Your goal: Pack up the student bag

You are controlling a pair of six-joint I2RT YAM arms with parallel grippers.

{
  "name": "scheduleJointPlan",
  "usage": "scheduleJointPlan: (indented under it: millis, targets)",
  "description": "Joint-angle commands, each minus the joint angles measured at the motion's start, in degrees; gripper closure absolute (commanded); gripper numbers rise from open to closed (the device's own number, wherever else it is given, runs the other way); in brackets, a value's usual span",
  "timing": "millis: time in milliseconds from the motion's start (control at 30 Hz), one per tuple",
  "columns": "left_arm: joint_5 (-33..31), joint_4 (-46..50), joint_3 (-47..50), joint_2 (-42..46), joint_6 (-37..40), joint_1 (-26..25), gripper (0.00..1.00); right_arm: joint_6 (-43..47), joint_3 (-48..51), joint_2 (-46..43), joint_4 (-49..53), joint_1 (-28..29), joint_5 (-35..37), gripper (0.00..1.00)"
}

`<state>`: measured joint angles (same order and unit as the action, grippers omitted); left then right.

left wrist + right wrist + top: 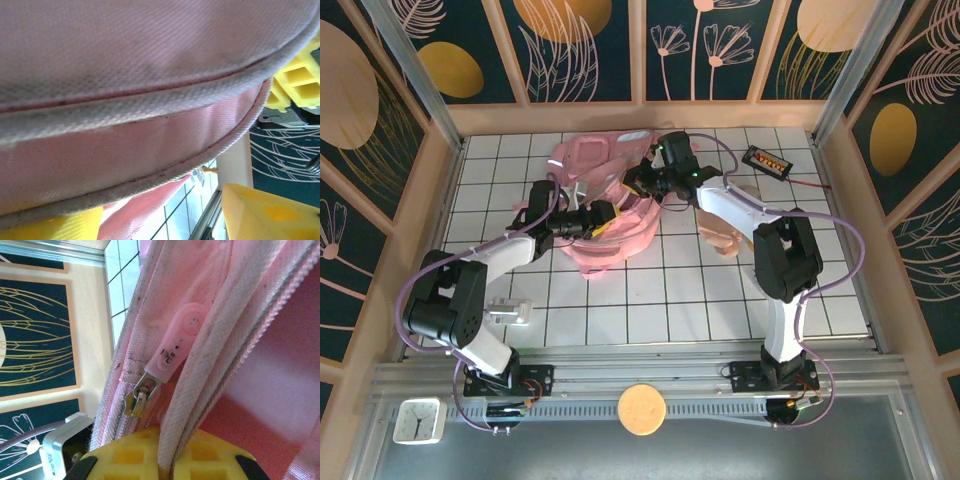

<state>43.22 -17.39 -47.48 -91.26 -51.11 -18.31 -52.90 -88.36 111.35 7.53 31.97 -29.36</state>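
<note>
While the right pincer (165, 457) pinches the student bag (603, 250) by its edge to open it, the half-open left pincer (157, 220) should grab next.

Upper centre, on the white-tiled counter (620, 310): crumpled pink student bag (585, 160). Left tool (605, 218) at its middle, right tool (638, 180) at its upper right edge. Right of centre: beige pouch (723, 241). Upper right: small black device (767, 160).
</note>
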Motion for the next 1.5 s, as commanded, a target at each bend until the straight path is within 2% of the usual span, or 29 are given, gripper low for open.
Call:
scheduleJointPlan:
  millis: [0, 367, 900, 1067, 1333, 1467]
  targets:
    - [2.13, -6.56, -2.61, -0.06, 2.33, -0.10, 0.38, -0.01, -3.11, 0.43, -2.48, 2.88, -2.99, 1.00]
    - [1.03, -4.09, -2.74, -1.72, 3.61, -0.08, 0.55, -0.01, -3.34, 0.33, -1.76, 3.44, -2.45, 1.00]
    - [-16.92, 24.72, -14.06, -5.43, 17.57, -0.27, 0.61, -1.06, -5.37, 1.72, -1.99, 4.85, -2.01, 1.00]
    - [-19.93, 27.61, -15.22, -6.30, 19.75, -0.72, 0.66, -1.85, -6.71, 2.65, -2.05, 5.62, -1.97, 1.00]
    - [-26.16, 30.37, -16.06, -6.56, 22.96, -1.97, 0.67, -2.55, -8.79, 3.65, -1.65, 6.54, -1.68, 1.00]
    - [-27.41, 29.96, -15.81, -6.58, 23.05, -2.10, 0.76, -3.06, -9.40, 4.09, -1.82, 7.05, -1.66, 1.00]
